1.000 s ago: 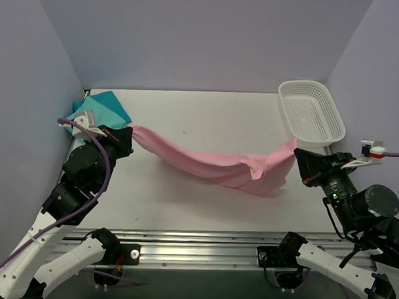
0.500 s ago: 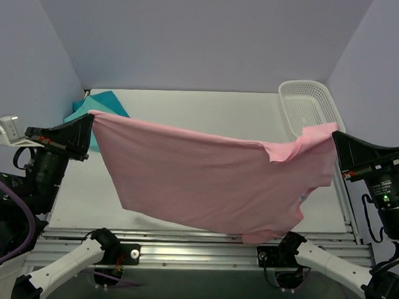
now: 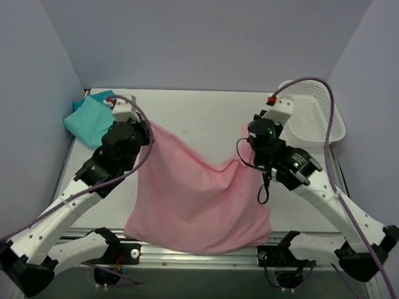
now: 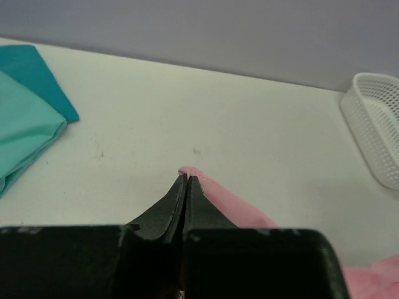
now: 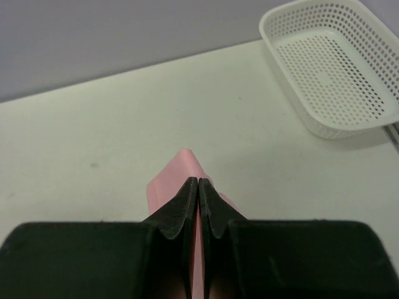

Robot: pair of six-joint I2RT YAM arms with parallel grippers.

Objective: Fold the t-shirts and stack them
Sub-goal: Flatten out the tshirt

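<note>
- While you watched from the top camera, your left pincer [image 3: 149, 128] and right pincer [image 3: 247, 133] were each clenched on an upper corner of the pink t-shirt [image 3: 198, 195]. Its thin, soft cloth sagged between them and draped down toward the arm bases, not yet folded.
- Beyond the left pincer, on its outer side, the teal t-shirt [image 3: 89, 118] lay on the table [image 3: 201, 110] as a flat, squarish packet. I judged it already folded, so folding the pink one and stacking the pair were left to you.
- From your left wrist, the dark tapered jaws pinched a small pink nub at their tips, and matte teal layers lay ahead to the left.
- From your right wrist, the pressed jaws gripped a creased pink fold. The rigid white mesh basket [image 5: 299, 121] sat ahead to the right.
</note>
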